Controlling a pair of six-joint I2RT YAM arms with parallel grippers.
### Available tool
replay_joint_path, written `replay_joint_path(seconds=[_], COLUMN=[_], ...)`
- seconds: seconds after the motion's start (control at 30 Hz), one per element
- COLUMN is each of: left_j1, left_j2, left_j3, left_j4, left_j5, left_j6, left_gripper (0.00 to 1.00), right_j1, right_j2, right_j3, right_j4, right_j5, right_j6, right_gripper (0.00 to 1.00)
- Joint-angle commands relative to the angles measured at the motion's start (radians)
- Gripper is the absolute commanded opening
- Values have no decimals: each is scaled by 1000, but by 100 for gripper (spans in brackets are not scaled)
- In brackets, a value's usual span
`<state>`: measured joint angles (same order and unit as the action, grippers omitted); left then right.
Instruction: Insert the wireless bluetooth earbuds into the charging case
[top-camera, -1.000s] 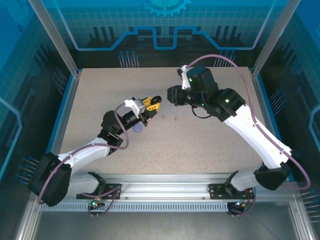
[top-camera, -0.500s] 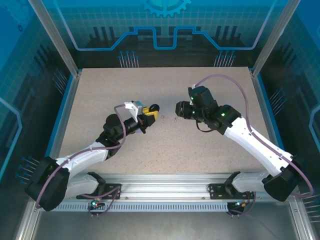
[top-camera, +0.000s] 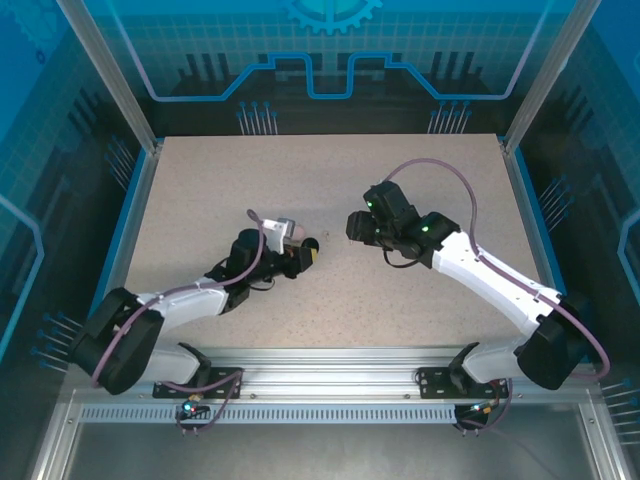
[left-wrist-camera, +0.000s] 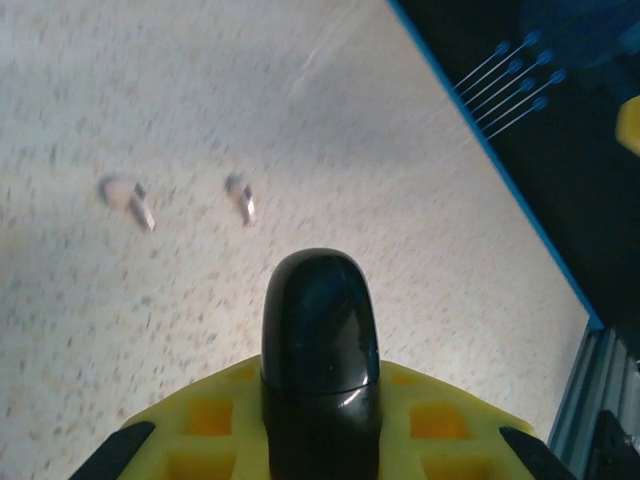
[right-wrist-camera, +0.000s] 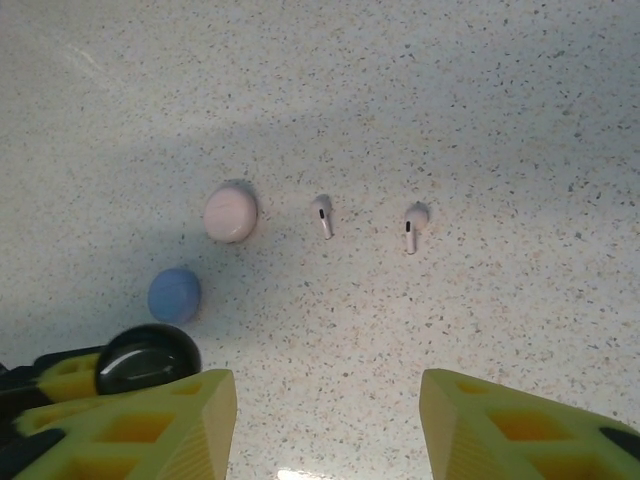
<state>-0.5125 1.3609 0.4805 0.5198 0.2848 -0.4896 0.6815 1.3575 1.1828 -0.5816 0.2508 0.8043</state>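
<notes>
Earbuds (right-wrist-camera: 322, 215), white pair: lying side by side on the speckled table (right-wrist-camera: 520, 90), near each other without touching, rounded heads pointing away from the right wrist camera and stems pointing toward it. Resting apart from every case, with nothing gripping them. Pink round case (right-wrist-camera: 231, 212): sitting on the table just beside the nearer earbud, on its left in the right wrist view, with a narrow gap between. Blue round case (right-wrist-camera: 175, 294): sitting near the pink one, closer to the camera, not touching it. Black charging case (left-wrist-camera: 320, 340): sitting clamped in the left gripper (top-camera: 303, 255), yellow fingers pressing on both sides, rounded end projecting forward toward the earbuds, which are showing blurred beyond it in the left wrist view; not touching the table but being held well above it. Right gripper (right-wrist-camera: 330, 420): hovering over the table with yellow fingers (right-wrist-camera: 170, 420) spread well apart, gripping nothing, earbuds lying ahead of the gap. Both grippers facing each other near the middle of the table in the top view, close but not touching.
</notes>
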Motion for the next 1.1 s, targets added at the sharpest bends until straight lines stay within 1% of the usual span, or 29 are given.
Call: replay_joint_path(seconds=[0.0,0.2,0.37,0.53,0.7,0.77,0.87,1.07], left_j1=[2,3,3,2,3,3,2,5], left_j2=[47,130,217,268,274,271,268,237], left_j3=[11,-5,-5,-8,-8,2,18,34], left_j4=[-22,20,61,73,48,16,-36,-126], left_j5=[42,65,88,89,70,57,44,-6], left_j6=[-71,-99,-128,-141,-134,-126,-111,-91], left_gripper=[0,1,5,10,23,29,35,39], right_j1=[9,10,10,10,10,10,9,9], right_j2=[9,20,37,49,54,55,57,55], right_j3=[-14,0,24,42,56,62,69,83], right_j4=[12,3,-8,-12,-16,-18,-20,-27], right_j5=[35,38,38,36,38,37,37,34], right_j6=[17,5,-6,-14,-21,-23,-22,-29], right_gripper=[53,55,57,59,60,60,60,60])
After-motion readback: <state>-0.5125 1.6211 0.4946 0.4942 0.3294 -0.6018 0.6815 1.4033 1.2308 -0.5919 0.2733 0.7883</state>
